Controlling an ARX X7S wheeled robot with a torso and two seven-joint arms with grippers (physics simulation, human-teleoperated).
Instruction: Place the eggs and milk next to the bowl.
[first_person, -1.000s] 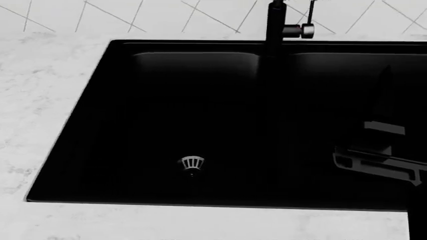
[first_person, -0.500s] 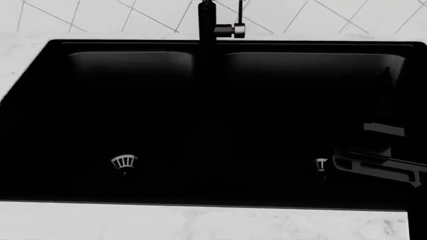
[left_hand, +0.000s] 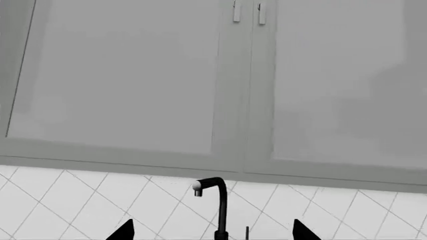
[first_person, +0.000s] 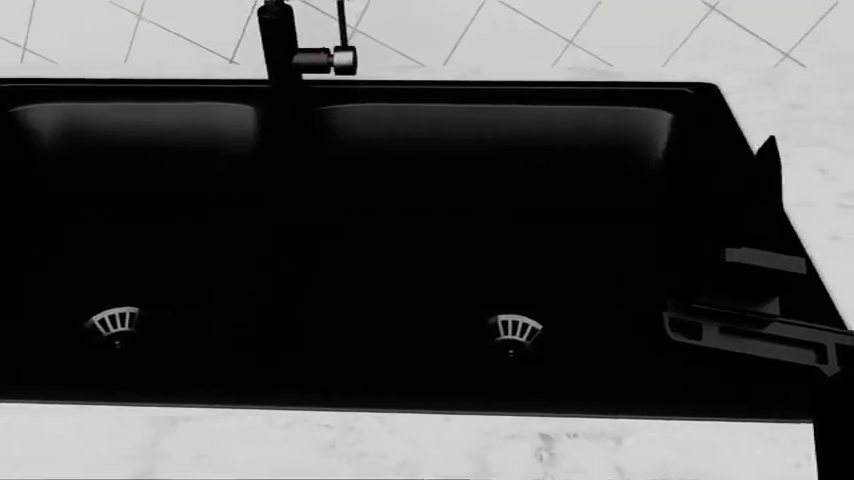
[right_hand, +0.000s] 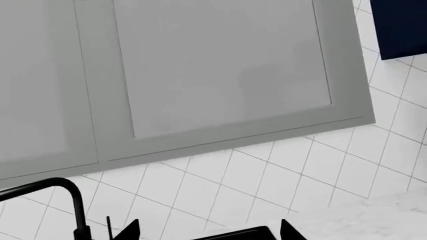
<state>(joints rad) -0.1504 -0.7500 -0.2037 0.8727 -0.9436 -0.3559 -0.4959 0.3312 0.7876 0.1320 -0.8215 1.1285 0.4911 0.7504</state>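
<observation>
Black double sink (first_person: 494, 100) filling most of the head view, sunk in a white marbled table (first_person: 334, 445) that runs along 6 o'clock and up the 3 o'clock side. Two slotted metal drains, one (first_person: 114, 322) at about 8 o'clock and one (first_person: 514, 329) at about 5 o'clock, one per basin. Black faucet (first_person: 278, 50) rising at 11 o'clock from the back rim, against a white tiled wall (first_person: 601, 30) with diagonal joints. Dark right arm (first_person: 767, 325) reaching in at 4 o'clock, over the right basin's edge. Left end effector (left_hand: 212, 234) seen only as two black fingertips (left_hand: 124, 231) set well apart, nothing between them but the faucet far behind, aimed at grey cabinet doors (left_hand: 133, 75) above the tiles. Right end effector (right_hand: 208, 231) likewise spread, fingertips (right_hand: 128, 231) wide and gripping nothing, facing grey doors, tiles and a dark blue panel (right_hand: 400, 20) (what it belongs to, impossible to tell). Eggs, milk and bowl: in none of the three views, so no telling where.
</observation>
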